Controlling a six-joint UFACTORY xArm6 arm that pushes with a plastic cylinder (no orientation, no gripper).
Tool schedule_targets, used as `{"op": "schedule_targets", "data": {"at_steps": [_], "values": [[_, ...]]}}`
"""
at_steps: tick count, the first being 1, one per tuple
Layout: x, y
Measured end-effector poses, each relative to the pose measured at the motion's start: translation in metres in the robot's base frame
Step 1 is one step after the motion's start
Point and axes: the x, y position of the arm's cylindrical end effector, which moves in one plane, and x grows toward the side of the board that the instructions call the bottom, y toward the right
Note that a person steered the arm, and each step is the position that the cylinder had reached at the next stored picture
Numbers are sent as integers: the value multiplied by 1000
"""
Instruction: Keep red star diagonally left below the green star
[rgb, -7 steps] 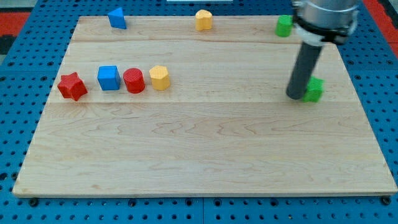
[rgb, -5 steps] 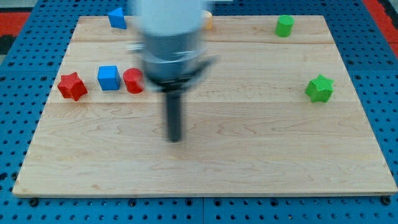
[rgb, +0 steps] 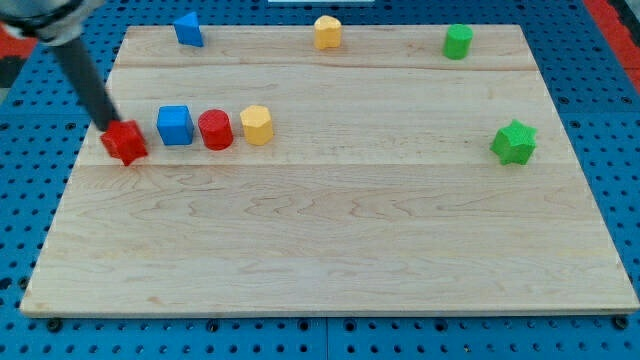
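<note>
While the dark rod comes down from the view's top left corner, my tip (rgb: 108, 125) is seen touching the upper left edge of the red star (rgb: 125, 142). No jaws are carried by the rod, so nothing is held; the star is only contacted at its side.

The red star is placed near the left edge of the wooden board (rgb: 330, 250), at the left end of a row. Just beside it on the view's right a blue cube (rgb: 174, 125) is found, then a red cylinder (rgb: 215, 130) and a yellow block (rgb: 256, 124), close to each other.

The green star (rgb: 514, 142) is located far on the view's right, near the right edge of the board, at about the same height as the red star and well apart from it.

Along the top edge of the board three more blocks are seen: a blue triangular block (rgb: 187, 29) at the left, a yellow block (rgb: 327, 32) in the middle, and a green block (rgb: 458, 41) at the right. A blue perforated surface (rgb: 620, 150) is visible around the board.
</note>
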Motion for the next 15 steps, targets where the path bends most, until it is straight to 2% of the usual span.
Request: {"op": "schedule_targets", "data": {"at_steps": [1,2,3,4,5,6,7,8,9,10,12,15], "values": [[47,42],[55,41],[37,3],[54,-29],[99,6],[102,100],[87,68],[57,96],[38,158],[78,170],[78,123],[79,113]]}}
